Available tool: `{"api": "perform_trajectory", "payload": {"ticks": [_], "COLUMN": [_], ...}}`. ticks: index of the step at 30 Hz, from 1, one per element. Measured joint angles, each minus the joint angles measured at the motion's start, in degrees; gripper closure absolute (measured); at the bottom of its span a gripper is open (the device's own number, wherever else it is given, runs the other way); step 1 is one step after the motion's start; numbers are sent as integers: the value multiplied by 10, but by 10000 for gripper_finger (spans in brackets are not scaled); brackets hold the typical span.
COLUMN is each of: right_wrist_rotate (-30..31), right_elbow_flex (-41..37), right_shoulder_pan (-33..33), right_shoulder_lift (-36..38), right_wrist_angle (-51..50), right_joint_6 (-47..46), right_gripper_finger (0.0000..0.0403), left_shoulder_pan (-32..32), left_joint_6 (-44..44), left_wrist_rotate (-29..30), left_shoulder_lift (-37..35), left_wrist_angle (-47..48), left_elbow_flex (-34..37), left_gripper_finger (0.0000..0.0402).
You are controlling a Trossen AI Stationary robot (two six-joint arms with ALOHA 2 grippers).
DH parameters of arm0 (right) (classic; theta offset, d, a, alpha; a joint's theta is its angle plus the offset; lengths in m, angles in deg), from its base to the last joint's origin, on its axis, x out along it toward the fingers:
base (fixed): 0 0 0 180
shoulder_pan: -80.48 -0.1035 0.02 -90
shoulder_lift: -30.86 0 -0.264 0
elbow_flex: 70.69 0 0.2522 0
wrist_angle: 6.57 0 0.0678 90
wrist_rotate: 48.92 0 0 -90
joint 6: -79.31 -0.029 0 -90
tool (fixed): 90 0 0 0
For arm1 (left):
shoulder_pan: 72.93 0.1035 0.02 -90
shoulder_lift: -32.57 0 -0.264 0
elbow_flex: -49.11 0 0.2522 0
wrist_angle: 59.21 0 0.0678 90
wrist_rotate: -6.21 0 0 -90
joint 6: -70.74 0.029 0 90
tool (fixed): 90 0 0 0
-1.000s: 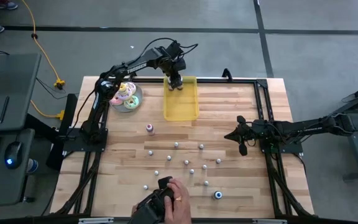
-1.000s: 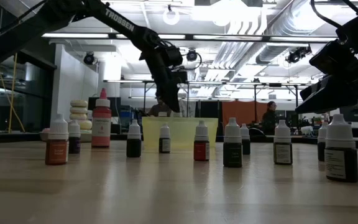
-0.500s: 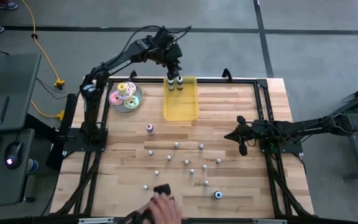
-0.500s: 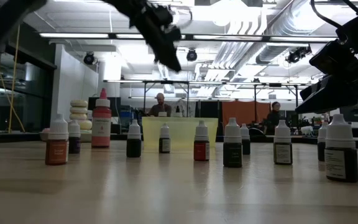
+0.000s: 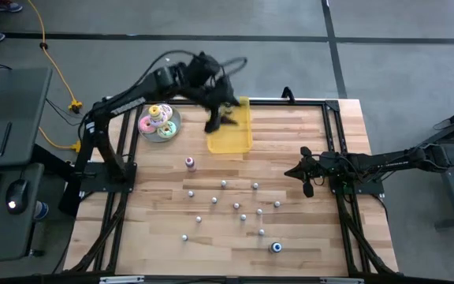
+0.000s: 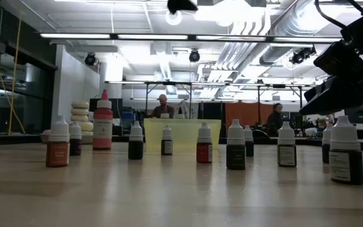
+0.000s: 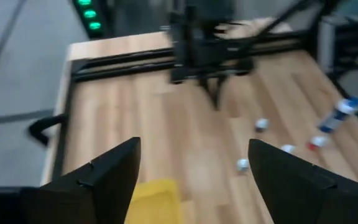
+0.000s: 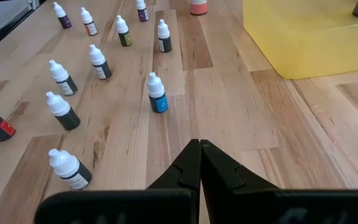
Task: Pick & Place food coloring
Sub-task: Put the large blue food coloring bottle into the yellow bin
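Overhead and low views show left hand (image 5: pixel 221 118) raised.

Food coloring bottles (image 5: pixel 236 206): roughly a dozen tiny droppers, all upright, scattered loosely and apart from one another across the table's central and 6 o'clock area.

Low view: pale caps with pointed tips, dark or coloured bodies with labels; an orange-bodied bottle (image 6: pixel 58 145), a red-bodied one (image 6: pixel 204 144), several near black.

Taller pink bottle with red cap (image 5: pixel 189 162) stands at 10 o'clock of the cluster.

Blue-bodied bottle (image 5: pixel 277 247) at 5 o'clock, nearest the table's edge.

Right wrist view: a blue-labelled dropper (image 8: pixel 156 93) stands upright, alone.
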Motion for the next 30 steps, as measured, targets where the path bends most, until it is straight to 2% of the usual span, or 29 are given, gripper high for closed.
{"api": "perform_trajectory", "payload": {"ticks": [8,15,23,30], "right_wrist_rotate": [0,0,0,0], "right_elbow_flex": [0,0,0,0], "right_shoulder_pan": [0,0,0,0], "right_shoulder_lift": [0,0,0,0], "right_wrist_angle": [0,0,0,0], "right_joint_6": [0,0,0,0], "right_gripper_finger": [402,402,402,402], "left_shoulder_pan": [-145,-248,-322,-358], "left_joint_6": [-1,-19,-38,-43], "left_wrist_rotate": [68,74,79,85], "left_shoulder_lift": [14,47,94,147], "left_wrist_angle": [7,2,-19,-84], "left_elbow_flex": [0,1,1,1], "left_gripper_finger": [108,108,108,108]}}
